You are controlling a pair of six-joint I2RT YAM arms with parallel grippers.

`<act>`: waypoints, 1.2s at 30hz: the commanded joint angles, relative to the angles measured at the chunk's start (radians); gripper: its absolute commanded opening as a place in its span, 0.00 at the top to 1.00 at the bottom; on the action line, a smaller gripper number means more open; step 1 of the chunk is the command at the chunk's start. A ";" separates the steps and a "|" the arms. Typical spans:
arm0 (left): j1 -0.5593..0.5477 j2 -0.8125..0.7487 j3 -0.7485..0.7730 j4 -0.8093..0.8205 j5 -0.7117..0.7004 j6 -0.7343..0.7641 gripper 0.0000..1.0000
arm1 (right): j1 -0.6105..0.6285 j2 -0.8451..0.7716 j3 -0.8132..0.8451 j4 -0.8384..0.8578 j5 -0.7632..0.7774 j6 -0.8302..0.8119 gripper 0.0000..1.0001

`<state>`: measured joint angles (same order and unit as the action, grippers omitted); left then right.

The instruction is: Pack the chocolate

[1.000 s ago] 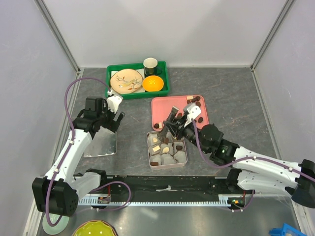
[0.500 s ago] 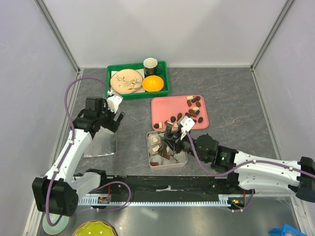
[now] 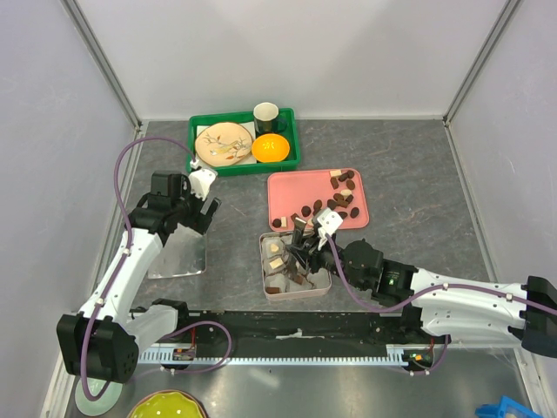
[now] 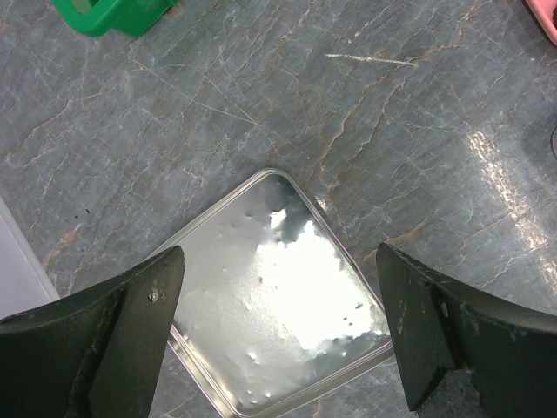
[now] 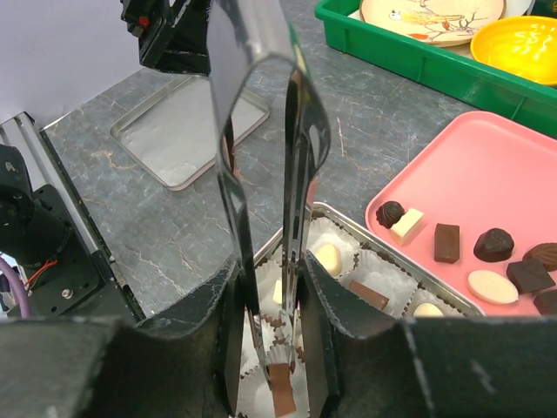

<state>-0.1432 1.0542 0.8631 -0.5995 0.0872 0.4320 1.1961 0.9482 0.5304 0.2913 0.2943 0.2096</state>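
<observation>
My right gripper (image 5: 270,348) is shut on metal tongs (image 5: 261,131) and hangs low over the open tin box (image 3: 264,261). The tong tips stand on either side of a brown chocolate bar (image 5: 280,392) lying in a white paper cup at the middle of the tin's near row. Whether the tips still pinch it I cannot tell. Other cups hold cream and brown chocolate pieces (image 5: 329,259). More loose chocolate (image 3: 342,205) lies on the pink tray (image 3: 296,187). My left gripper (image 4: 278,296) is open and holds nothing, above the tin lid (image 4: 278,305).
A green tray (image 3: 202,131) at the back holds a patterned plate, an orange bowl and a dark cup. The tin lid (image 3: 178,257) lies flat left of the tin. Side walls close in the table. A yellow-green bowl sits at the bottom edge.
My right arm has dropped from above the tin's far edge down into the tin with the tongs. Its jaws have eased slightly apart. The left arm has not moved.
</observation>
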 commanded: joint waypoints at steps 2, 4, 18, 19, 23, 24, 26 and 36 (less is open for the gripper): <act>0.002 0.001 0.037 0.003 0.022 0.005 0.01 | 0.007 -0.002 -0.003 0.071 0.025 0.014 0.63; 0.002 0.001 0.037 0.003 0.019 0.005 0.01 | 0.008 -0.002 0.000 0.071 0.029 0.011 0.59; 0.002 -0.014 0.047 -0.008 0.025 0.005 0.01 | 0.007 -0.046 0.141 0.022 0.135 -0.124 0.75; 0.002 -0.017 0.048 -0.008 0.026 0.005 0.01 | 0.007 -0.045 0.161 0.032 0.152 -0.142 0.76; 0.002 -0.023 0.048 -0.013 0.025 0.010 0.01 | -0.012 -0.010 0.197 0.091 0.274 -0.277 0.85; 0.002 -0.025 0.048 -0.013 0.022 0.010 0.01 | -0.026 0.001 0.204 0.101 0.279 -0.289 0.87; 0.002 -0.031 0.047 -0.014 0.017 0.013 0.01 | -0.096 0.033 0.227 0.127 0.264 -0.297 0.90; 0.002 -0.036 0.028 -0.005 0.006 0.019 0.01 | -0.371 0.270 0.269 0.307 0.192 -0.274 0.96</act>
<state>-0.1432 1.0355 0.8707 -0.6155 0.0875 0.4320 0.8780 1.1370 0.7582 0.4599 0.4908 -0.0601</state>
